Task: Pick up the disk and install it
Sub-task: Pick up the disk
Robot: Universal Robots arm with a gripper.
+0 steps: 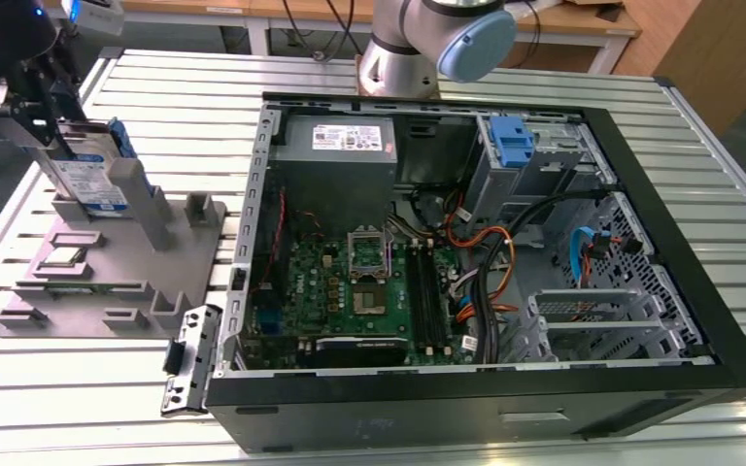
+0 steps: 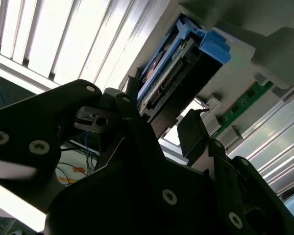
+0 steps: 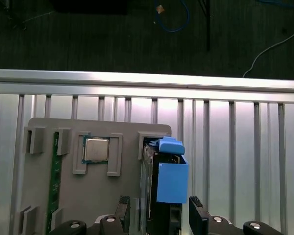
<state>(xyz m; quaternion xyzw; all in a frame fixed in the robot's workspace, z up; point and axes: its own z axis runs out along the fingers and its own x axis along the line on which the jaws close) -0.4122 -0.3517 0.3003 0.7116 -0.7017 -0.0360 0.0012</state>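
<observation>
Over at the exterior view's left, the disk [image 1: 88, 180] stands on edge in the grey fixture [image 1: 114, 291], long axis upright, its upper end between the gripper's [image 3: 159, 208] parted fingers [image 3: 123, 205] (gaps either side, so I'd judge nothing gripped yet).

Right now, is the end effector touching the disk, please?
Cannot tell: in the first wrist view the end effector straddles the disk, but contact is unclear.

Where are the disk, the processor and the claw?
the disk [image 3: 171, 182], first wrist view, on its blue rail.
the processor [image 3: 95, 149], first wrist view, centre of its metal lid.
the claw [image 3: 159, 201], first wrist view, midway between its fingertips.
</observation>
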